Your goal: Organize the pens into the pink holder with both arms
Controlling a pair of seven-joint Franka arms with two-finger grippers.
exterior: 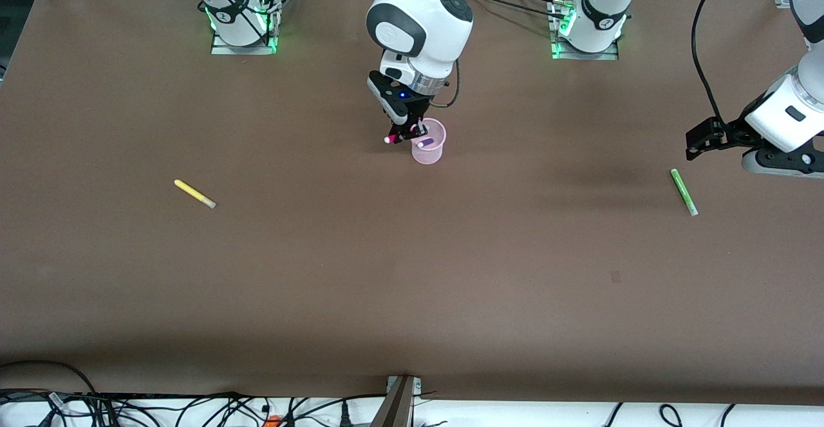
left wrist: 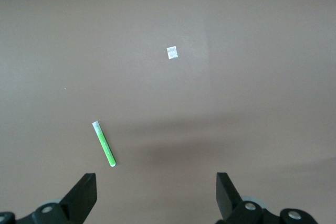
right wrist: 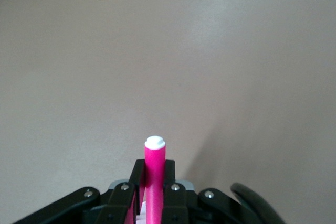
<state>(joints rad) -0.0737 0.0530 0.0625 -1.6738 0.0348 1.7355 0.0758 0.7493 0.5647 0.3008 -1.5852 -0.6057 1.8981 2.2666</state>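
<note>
Four pens: purple (exterior: 425,143) in pink holder (exterior: 429,151), magenta (exterior: 400,136) clamped by right gripper (exterior: 407,132); left gripper (exterior: 702,142) jaws spread.

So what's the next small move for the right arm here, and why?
Probably lower a little and tip the magenta pen upright into the pink holder, then open. The right gripper is shut on that pen over the holder's rim, its pale tip still outside the cup. A purple pen already sits inside. The left gripper hangs open near the green pen.
</note>
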